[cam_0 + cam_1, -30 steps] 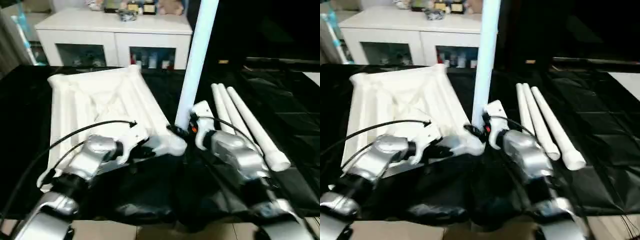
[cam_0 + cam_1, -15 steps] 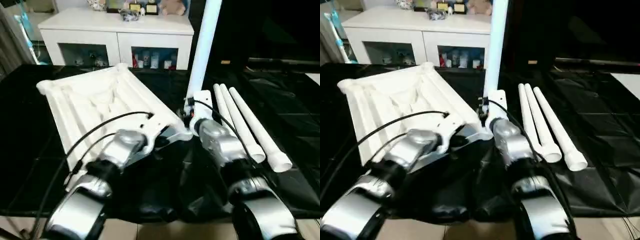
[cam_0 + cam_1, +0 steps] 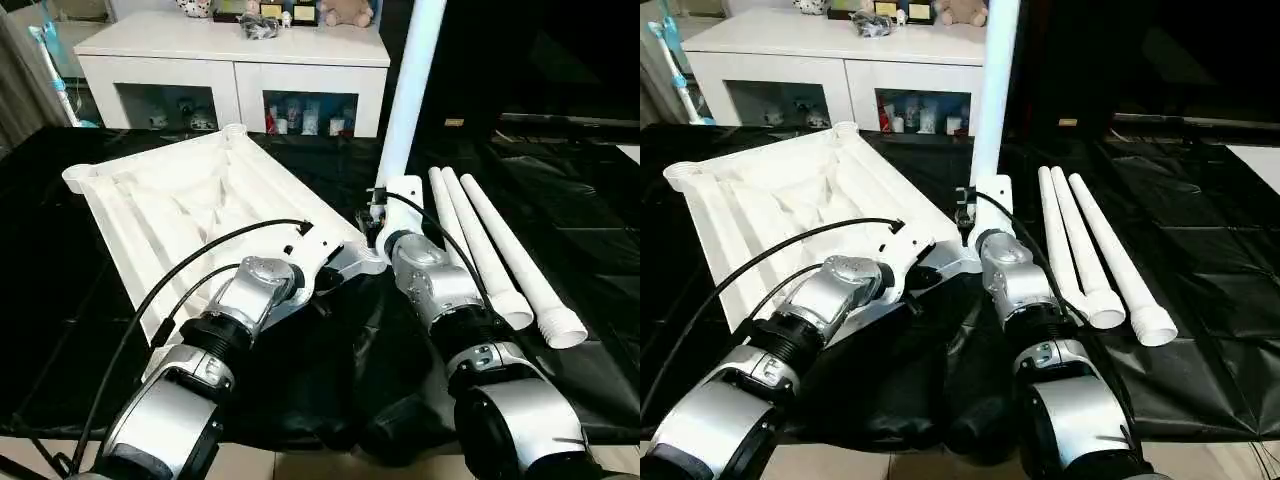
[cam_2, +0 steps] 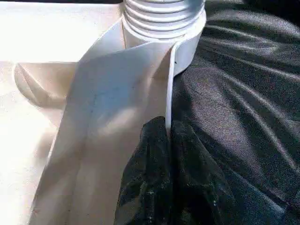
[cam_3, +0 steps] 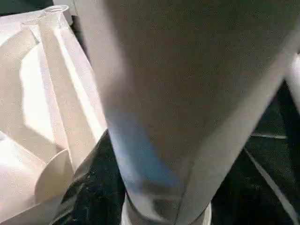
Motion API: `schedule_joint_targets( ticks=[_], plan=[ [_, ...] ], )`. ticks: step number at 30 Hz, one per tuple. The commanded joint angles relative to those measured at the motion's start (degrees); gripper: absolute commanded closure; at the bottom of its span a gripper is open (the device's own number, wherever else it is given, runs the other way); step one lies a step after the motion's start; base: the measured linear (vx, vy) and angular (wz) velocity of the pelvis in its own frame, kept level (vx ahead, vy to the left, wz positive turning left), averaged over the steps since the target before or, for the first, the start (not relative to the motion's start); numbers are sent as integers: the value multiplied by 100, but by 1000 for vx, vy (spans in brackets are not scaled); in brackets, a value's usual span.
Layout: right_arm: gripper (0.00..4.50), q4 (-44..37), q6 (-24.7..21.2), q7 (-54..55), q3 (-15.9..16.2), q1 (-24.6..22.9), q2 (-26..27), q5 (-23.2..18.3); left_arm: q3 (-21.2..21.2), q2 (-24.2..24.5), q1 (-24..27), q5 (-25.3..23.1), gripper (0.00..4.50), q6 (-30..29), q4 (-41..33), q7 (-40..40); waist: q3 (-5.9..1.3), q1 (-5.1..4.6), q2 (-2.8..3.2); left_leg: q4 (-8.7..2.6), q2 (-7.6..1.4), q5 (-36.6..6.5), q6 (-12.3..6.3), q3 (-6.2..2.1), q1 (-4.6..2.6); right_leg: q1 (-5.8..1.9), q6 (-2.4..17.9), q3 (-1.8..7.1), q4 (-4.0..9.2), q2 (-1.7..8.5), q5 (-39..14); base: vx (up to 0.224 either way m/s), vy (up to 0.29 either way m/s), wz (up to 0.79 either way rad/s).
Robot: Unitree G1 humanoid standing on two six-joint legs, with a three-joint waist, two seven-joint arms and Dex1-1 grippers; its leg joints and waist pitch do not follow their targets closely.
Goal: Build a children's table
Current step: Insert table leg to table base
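Setting: a big table draped in black cloth [image 3: 560,190], with a white cabinet with glass doors [image 3: 235,70] behind it.
Left gripper: the left gripper [image 4: 169,154] has its two black fingers [image 4: 140,187] pressed together on the thin white edge of the tabletop, right at the near corner.
Right gripper: the right gripper [image 3: 378,222] is at the base of the upright leg; whether its fingers are spread or closed I cannot tell.
Upright leg: a long tapered white plastic tube leg [image 3: 408,90] stands upright, its ribbed lower end seated in the round corner socket [image 4: 190,44] beside the left gripper.
Tabletop: the small white plastic rectangular tabletop [image 3: 190,215] lies upside down on the cloth, ribbed underside showing, stretching away from the grippers towards the robot's left.
Spare legs: three more white tapered tube legs [image 3: 495,255] lie side by side on the cloth to the right of the right arm, the rightmost a little apart from the other two.
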State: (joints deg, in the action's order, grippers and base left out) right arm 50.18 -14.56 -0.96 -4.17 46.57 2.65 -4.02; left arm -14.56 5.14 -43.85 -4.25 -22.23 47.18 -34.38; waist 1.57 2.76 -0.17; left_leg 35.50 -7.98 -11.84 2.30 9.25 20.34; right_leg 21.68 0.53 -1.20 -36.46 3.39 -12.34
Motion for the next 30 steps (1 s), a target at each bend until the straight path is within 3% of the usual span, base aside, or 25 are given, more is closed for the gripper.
schedule_joint_targets(
  ticks=[1,4,10,13,17,22,26,28,30],
  plan=[
    [185,413,-294,-390,126,-150,433,-218,42,-13,-98,-145,450,-86,91,412,-193,-19,24,-614,-434,-2269,131,-244,-48,-87,995,249,596,529,-1916,0,0,0],
    [154,432,-222,-476,129,-96,418,-187,43,2,-90,-151,450,-79,89,385,-200,-106,23,-632,-429,-2184,132,-270,22,-133,998,234,582,534,-1849,0,0,0],
    [101,243,-166,-706,166,-63,393,-168,22,55,-87,-162,450,-35,77,295,-204,-106,27,-623,-435,-2098,45,-223,-32,-88,1092,251,627,532,-1731,0,0,0],
    [72,118,-170,-824,140,-66,368,-208,15,69,-87,-169,450,-3,75,241,-207,-99,35,-638,-444,-1933,2,-211,-18,-112,1129,252,622,531,-1516,0,0,0],
    [67,51,-59,-935,260,-74,279,-52,9,70,-87,-188,450,7,68,204,-233,-78,45,-639,-457,-1466,-119,-174,-15,-151,1282,245,598,533,-907,0,0,0],
    [67,-182,-2,-1012,303,-163,233,-23,-24,77,-78,-192,450,25,59,132,-232,-61,50,-631,-475,-1223,-229,-151,-17,-174,1446,239,572,540,-448,0,0,0],
    [67,-275,66,-1054,333,-208,202,31,-57,95,-62,-202,450,48,38,55,-203,-71,45,-658,-483,-1470,-188,-156,-28,-163,1406,242,610,545,-845,0,0,0],
    [67,-278,154,-1049,314,-207,163,57,-93,119,-32,-216,450,46,-9,-1,-181,-78,50,-674,-489,-1764,-94,-163,-50,-122,1311,253,649,546,-1315,0,0,0],
    [67,-277,208,-1047,293,-202,149,60,-108,128,-15,-220,450,49,-29,-30,-182,-77,57,-683,-496,-1795,-45,-171,-47,-111,1267,263,658,551,-1385,0,0,0]
  ],
)
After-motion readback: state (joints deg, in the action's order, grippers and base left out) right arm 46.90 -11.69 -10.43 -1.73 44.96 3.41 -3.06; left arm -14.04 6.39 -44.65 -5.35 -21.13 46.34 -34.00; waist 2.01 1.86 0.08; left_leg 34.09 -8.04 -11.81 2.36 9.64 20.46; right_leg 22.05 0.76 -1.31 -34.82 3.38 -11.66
